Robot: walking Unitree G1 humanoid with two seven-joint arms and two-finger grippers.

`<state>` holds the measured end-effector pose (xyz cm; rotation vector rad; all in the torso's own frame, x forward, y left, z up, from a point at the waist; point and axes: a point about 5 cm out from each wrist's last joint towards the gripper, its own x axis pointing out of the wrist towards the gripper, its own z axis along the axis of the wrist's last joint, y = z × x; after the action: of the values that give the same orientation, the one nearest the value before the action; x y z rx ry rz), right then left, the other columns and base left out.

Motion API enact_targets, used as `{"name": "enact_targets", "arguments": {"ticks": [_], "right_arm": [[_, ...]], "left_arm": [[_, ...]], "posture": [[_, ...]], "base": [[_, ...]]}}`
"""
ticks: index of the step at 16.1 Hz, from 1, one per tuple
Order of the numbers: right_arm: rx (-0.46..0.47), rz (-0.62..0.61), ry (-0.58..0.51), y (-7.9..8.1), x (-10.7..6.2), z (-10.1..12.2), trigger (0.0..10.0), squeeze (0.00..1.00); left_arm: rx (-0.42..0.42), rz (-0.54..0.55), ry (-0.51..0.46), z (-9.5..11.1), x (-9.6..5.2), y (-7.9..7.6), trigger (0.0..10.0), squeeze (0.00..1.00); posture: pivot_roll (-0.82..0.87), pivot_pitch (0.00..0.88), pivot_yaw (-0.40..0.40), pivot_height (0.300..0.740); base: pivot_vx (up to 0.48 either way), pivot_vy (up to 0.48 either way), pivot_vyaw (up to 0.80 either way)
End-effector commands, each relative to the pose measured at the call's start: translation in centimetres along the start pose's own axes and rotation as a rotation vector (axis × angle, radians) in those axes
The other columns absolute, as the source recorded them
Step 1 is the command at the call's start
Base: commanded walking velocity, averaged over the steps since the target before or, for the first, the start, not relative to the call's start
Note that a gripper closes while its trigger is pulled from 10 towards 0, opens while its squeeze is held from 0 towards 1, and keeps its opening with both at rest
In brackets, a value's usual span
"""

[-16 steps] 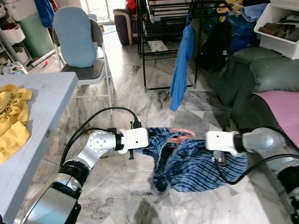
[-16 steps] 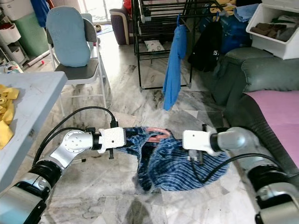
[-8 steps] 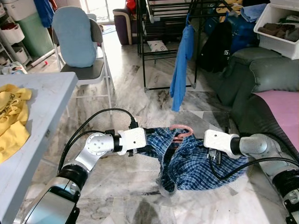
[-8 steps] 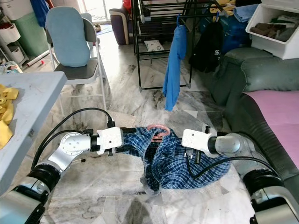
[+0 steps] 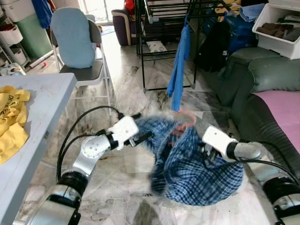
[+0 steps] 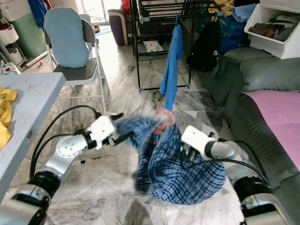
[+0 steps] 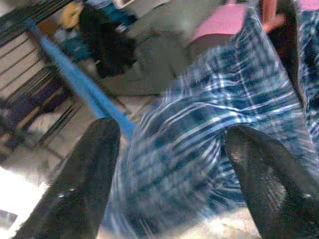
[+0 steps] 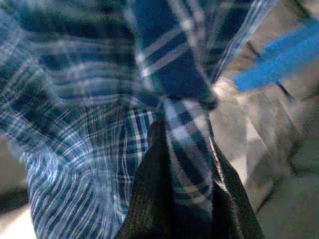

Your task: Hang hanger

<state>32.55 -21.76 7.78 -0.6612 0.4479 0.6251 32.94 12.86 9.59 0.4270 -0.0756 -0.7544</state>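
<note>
The plaid shirt (image 5: 197,168) on its pink hanger (image 5: 180,127) is held above the floor, clamped by the right gripper (image 8: 184,164); the left gripper (image 7: 169,164) is spread open. The rack (image 5: 164,9) is not yet reached.

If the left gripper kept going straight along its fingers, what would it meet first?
Most likely the blue plaid shirt: it lies directly between and beyond the left gripper's spread fingers. Depth is blurred, so contact may already exist.

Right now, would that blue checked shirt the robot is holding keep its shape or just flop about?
Probably flop: the plaid shirt sags in loose folds below the right gripper, which pinches a bunched fold. It looks light, since it is blurred as if swinging. The left gripper fingers stand apart beside the cloth.
</note>
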Motion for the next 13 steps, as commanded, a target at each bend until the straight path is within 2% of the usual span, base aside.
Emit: {"name": "enact_targets", "arguments": {"ticks": [1,2,3,5,6,7,8,9,10,11,13], "right_arm": [[0.147,-0.126,-0.039,-0.6,0.1,0.4,0.0,0.0],[0.231,-0.172,-0.059,-0.3,0.2,0.4,0.0,0.0],[0.315,-0.215,-0.086,0.2,0.4,0.6,1.1,0.0],[0.452,-0.277,-0.13,0.9,0.5,0.7,0.0,0.0],[0.539,-0.302,-0.128,1.6,0.5,0.6,6.2,0.0],[0.579,-0.319,-0.131,1.9,0.6,0.5,8.8,0.0],[0.72,-0.367,-0.117,2.9,0.6,0.3,10.0,0.0],[0.778,-0.389,-0.116,3.3,0.6,0.3,10.0,0.0],[0.777,-0.422,-0.124,3.7,0.4,0.3,10.0,0.0],[0.731,-0.439,-0.137,4.3,0.3,0.4,10.0,0.0],[0.786,-0.432,-0.113,5.7,0.2,0.2,10.0,0.0]], "left_arm": [[-0.099,0.181,0.012,-0.8,-0.8,0.5,10.0,1.0],[-0.18,0.302,0.019,-1.4,-1.5,0.6,10.0,1.0],[-0.262,0.424,0.022,-1.9,-2.3,0.8,10.0,1.0],[-0.377,0.533,0.034,-2.8,-3.7,0.6,10.0,1.0],[-0.424,0.579,0.044,-3.4,-4.5,0.4,10.0,1.0],[-0.445,0.599,0.051,-3.7,-4.9,0.2,10.0,1.0],[-0.479,0.653,0.07,-3.9,-5.8,-0.1,10.0,1.0],[-0.476,0.673,0.079,-4.0,-6.1,-0.2,10.0,1.0],[-0.497,0.678,0.087,-4.1,-6.2,-0.4,10.0,1.0],[-0.5,0.679,0.092,-4.2,-6.3,-0.6,10.0,1.0],[-0.492,0.665,0.091,-4.0,-6.1,-0.6,10.0,1.0]], "posture": [[-0.14,0.0,0.013,0.74],[-0.13,0.0,0.014,0.74],[-0.12,0.0,0.014,0.74],[-0.12,0.0,0.014,0.74],[-0.12,0.0,0.01,0.74],[-0.12,0.0,0.009,0.74],[-0.12,0.0,0.008,0.74],[-0.12,0.0,0.008,0.74],[-0.12,0.0,0.012,0.74],[-0.12,0.0,0.013,0.74],[-0.12,0.0,0.014,0.74]], "base": [[0.0,0.0,0.0],[0.0,0.0,0.0],[0.0,0.0,0.0],[0.0,0.0,0.0],[0.0,0.0,0.0],[0.0,0.0,0.0],[0.0,0.0,0.0],[0.0,0.0,0.0],[0.0,0.0,0.0],[0.0,0.0,0.0],[0.0,0.0,0.0]]}}
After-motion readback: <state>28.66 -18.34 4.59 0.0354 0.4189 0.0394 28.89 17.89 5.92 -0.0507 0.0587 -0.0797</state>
